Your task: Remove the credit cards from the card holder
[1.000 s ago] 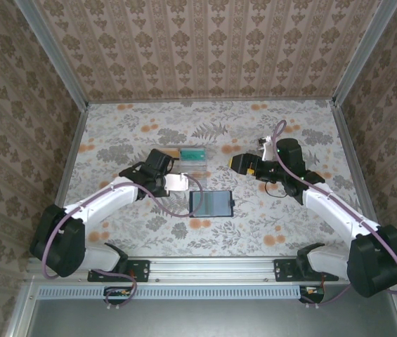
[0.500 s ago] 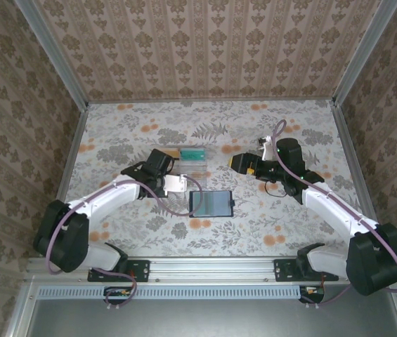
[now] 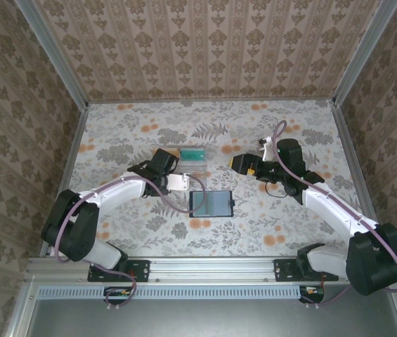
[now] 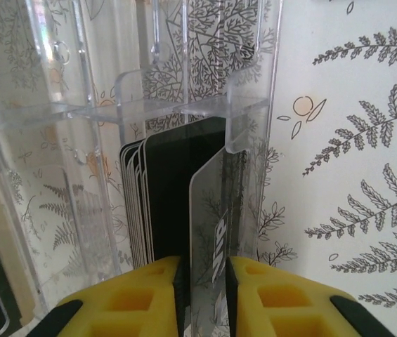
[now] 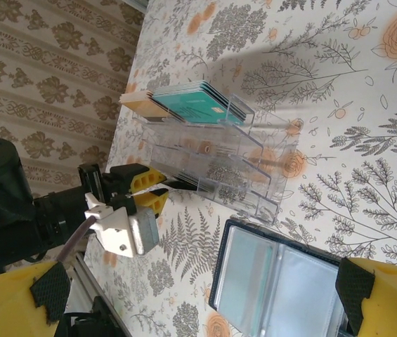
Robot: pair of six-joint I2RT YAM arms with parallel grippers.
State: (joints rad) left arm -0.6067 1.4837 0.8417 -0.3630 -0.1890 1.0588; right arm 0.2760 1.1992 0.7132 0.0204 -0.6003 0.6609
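Left wrist shows left jaws slightly parted around a card (image 4: 209,210); right jaws gape.

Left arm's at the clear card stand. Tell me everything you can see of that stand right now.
The stand is clear, glossy plastic, built as stepped slots with thin dividers, sitting mid-way across the floral table. Its far end carries a teal card stack beside an orange-yellow one. A nearer slot holds black cards. The left claw is at that slot, with a black printed card between its fingers.
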